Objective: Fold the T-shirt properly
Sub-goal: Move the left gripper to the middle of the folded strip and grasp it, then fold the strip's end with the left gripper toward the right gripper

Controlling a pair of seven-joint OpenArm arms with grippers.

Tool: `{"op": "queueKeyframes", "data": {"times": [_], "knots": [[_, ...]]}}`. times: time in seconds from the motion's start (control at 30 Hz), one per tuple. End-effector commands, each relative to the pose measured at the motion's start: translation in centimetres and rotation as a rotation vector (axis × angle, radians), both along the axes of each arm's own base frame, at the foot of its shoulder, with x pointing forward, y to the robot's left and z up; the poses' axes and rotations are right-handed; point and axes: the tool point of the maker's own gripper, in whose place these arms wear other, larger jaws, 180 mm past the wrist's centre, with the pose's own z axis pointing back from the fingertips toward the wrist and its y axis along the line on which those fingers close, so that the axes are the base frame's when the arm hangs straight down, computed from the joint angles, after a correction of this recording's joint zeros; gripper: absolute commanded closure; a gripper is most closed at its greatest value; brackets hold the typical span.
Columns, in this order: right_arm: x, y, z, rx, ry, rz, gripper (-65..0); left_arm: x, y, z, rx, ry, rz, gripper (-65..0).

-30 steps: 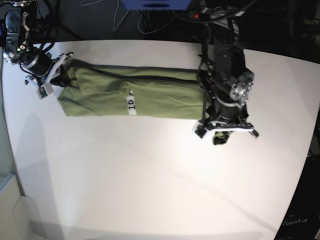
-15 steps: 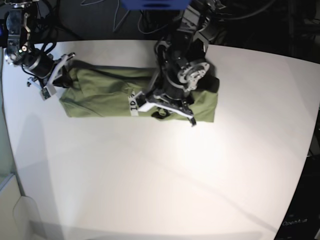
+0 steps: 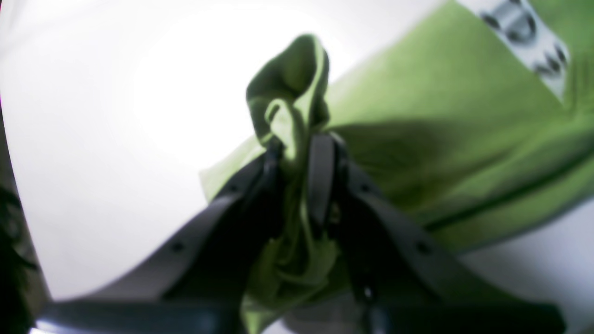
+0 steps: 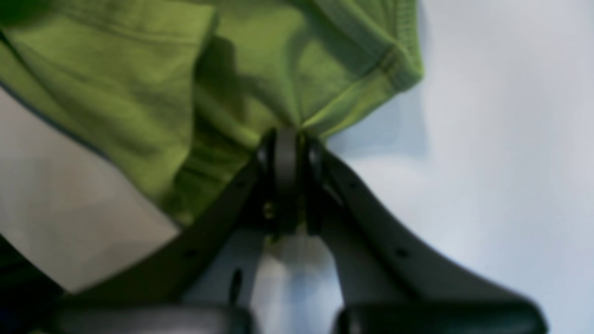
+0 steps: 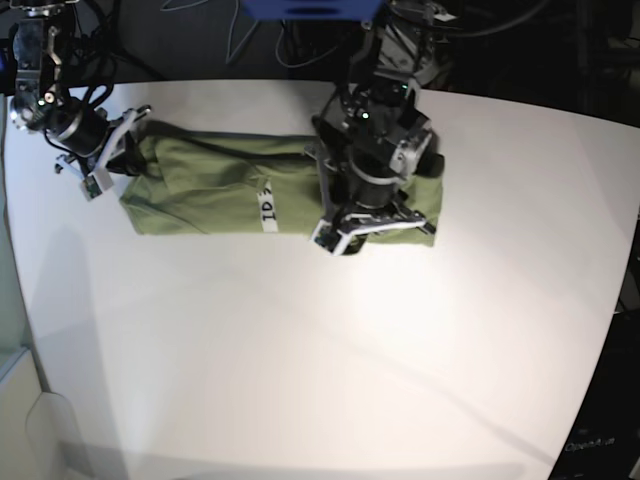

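— Lying folded into a long band across the far side of the white desk [image 5: 300, 340]: the T-shirt [image 5: 210, 185], white tag [image 5: 266, 208] up.

— And gripped at both ends: left end effector [image 3: 297, 153] clamped on a bunched fold, right end effector [image 4: 287, 144] pinching the hem.

A white table [image 5: 300, 350] fills most of the base view. Dark cables [image 5: 260, 35] hang past its far edge. A blue object [image 5: 310, 8] sits beyond that edge, near the middle.

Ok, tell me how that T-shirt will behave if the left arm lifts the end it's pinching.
Probably floppy: the T-shirt bunches into a soft wad between the left gripper fingers. Likely light, since a thin pinch holds it. It will probably drape and sag, as the right gripper pins the far end.
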Motion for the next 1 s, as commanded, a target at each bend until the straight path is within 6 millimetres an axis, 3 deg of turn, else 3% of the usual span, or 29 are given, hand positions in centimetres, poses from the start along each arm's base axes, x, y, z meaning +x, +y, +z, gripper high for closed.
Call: {"op": "queueKeyframes", "data": {"times": [0.0,0.6,0.97], "knots": [[-0.5,-0.5,-0.3,-0.033,0.029,0.015,-0.9,0.6,-0.3,1.2,-0.051,-0.039,0.025,-2.6],[-0.6,-0.5,-0.3,-0.034,0.03,0.016,-0.9,0.6,-1.8,0.9,-0.436,0.086,0.324,-2.6],[-0.6,-0.4,-0.3,-0.033,0.031,0.017,-0.9,-0.5,-6.5,0.3,-0.591,0.2,0.357,-2.6]]}}
